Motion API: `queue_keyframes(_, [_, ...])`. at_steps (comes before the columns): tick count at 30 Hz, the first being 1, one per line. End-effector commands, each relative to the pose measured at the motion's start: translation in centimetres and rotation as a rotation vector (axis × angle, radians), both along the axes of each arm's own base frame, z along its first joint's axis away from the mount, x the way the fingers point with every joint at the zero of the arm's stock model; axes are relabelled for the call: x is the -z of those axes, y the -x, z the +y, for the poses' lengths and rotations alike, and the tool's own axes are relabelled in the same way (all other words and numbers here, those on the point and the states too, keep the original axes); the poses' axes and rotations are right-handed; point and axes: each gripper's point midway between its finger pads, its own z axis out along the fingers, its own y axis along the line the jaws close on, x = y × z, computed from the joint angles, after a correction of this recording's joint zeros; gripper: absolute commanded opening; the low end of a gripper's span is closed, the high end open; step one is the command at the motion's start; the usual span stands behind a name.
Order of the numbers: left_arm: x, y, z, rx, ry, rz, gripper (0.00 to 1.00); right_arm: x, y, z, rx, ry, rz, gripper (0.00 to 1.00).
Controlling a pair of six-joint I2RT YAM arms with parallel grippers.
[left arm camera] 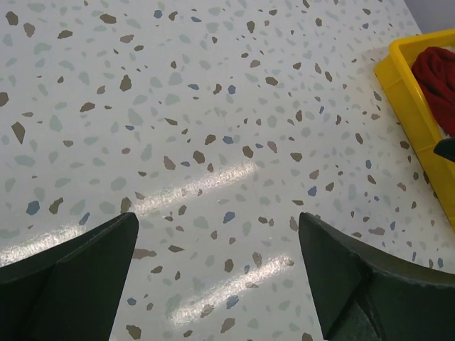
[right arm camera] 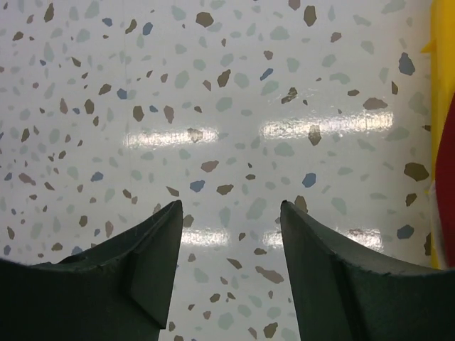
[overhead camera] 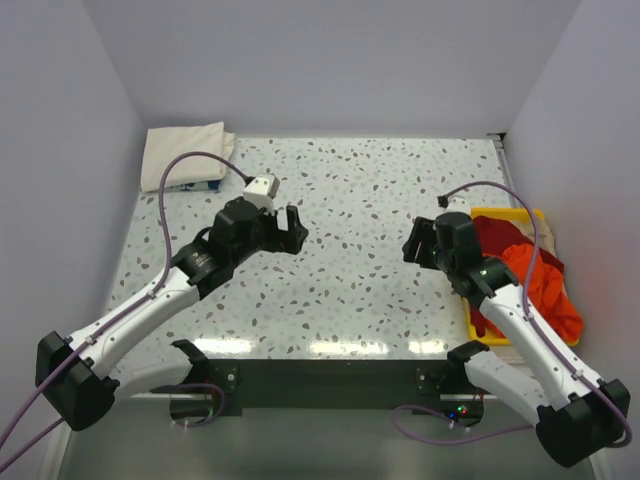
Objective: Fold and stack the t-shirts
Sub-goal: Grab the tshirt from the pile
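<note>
Black left gripper (left arm camera: 218, 231) spread wide, empty; right gripper (right arm camera: 231, 213) part open, empty.

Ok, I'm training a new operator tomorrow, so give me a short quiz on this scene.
1. True or false: the left tool is gripping a shirt.
2. The cream t-shirt lies: A between the arms; B folded at the far left corner of the table; C draped over an arm.
3. Fill in: the orange t-shirt and dark red t-shirt sit in the yellow ____.
Key: 1 false, it is open and empty; 2 B; 3 tray.
</note>
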Motion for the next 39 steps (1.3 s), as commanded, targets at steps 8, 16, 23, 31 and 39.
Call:
queue_keyframes(8, [-2.6, 3.0, -2.5, 0.206, 0.102, -0.001, 1.00, -3.9, -0.2, -3.7, 0.169, 0.125, -0.020, 0.64])
queue_keyframes(16, [-1.9, 4.4, -2.3, 0.273, 0.069, 0.005, 1.00, -8.2, -1.6, -11.9, 0.496, 0.327, 0.007, 0.63])
queue_keyframes(23, [-1.6, 4.8, -1.0, 0.249, 0.048, -0.037, 1.00, -5.0, -1.8, -21.1, 0.815, 0.306, 0.157, 0.60])
queue_keyframes(31, [-1.4, 5.3, -0.8, 0.257, 0.056, -0.041, 1.00, 0.3, 0.2, -27.0, 1.082, 0.170, 0.220, 0.59])
queue_keyframes(39, [-0.9, 5.1, -0.6, 0.247, 0.042, -0.032, 1.00, 3.5, 0.1, -27.0, 1.110, 0.099, 0.245, 0.54])
